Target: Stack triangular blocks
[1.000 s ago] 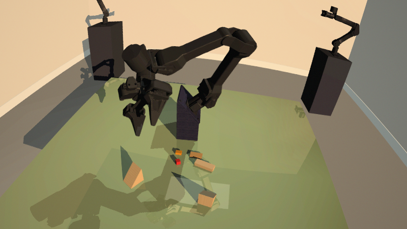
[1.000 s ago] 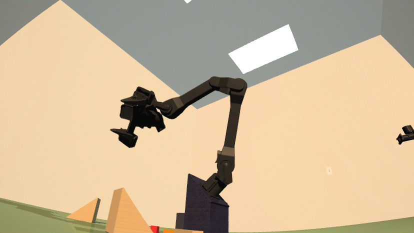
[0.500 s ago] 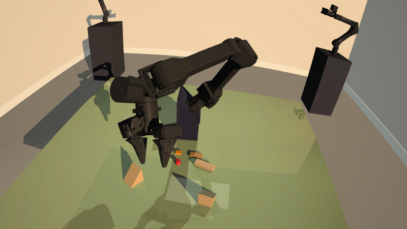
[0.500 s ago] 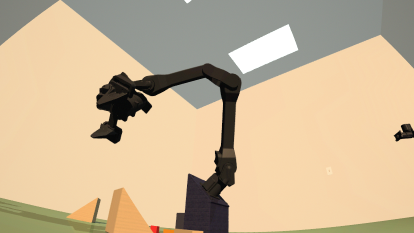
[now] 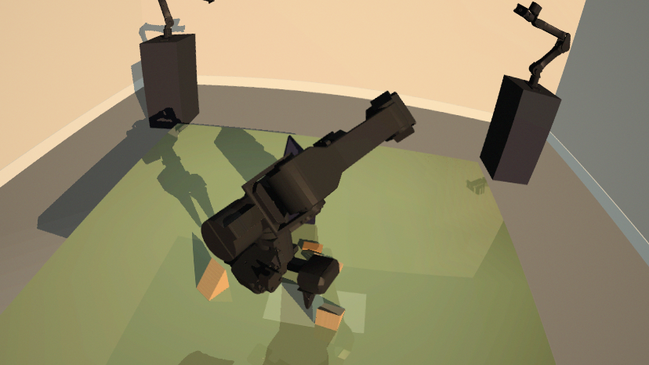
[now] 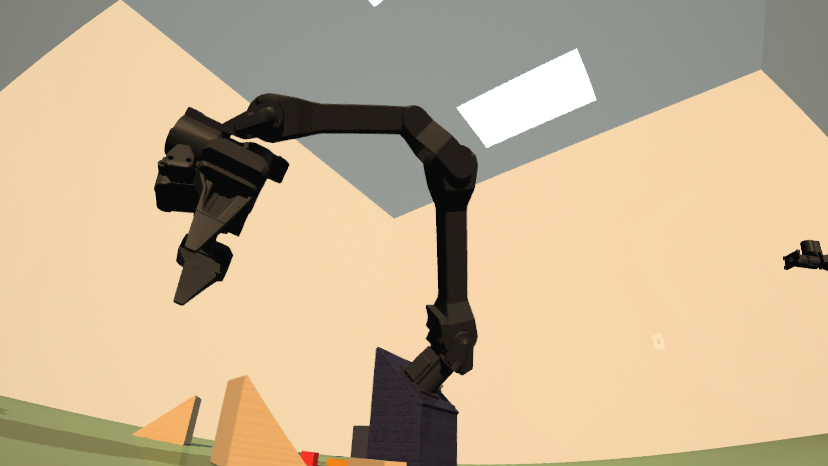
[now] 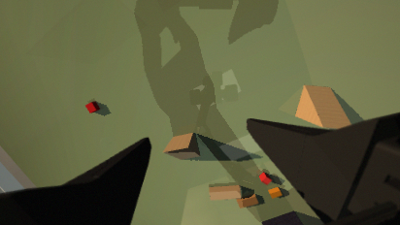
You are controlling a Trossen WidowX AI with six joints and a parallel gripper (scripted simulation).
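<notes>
Tan wedges (image 7: 183, 145) (image 7: 320, 107) lie well apart on table (image 7: 58, 58) | gripper (image 7: 199, 160) high above, jaws wide, empty | advice: centre over nearer wedge, align jaws with its flat ends, descend straight.

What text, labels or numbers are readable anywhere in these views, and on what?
None: no readable text in any view.
The triangular blocks, the tool and the dark pedestal carry no markings.
The small pale plate on the wall is blank at this size.
</notes>
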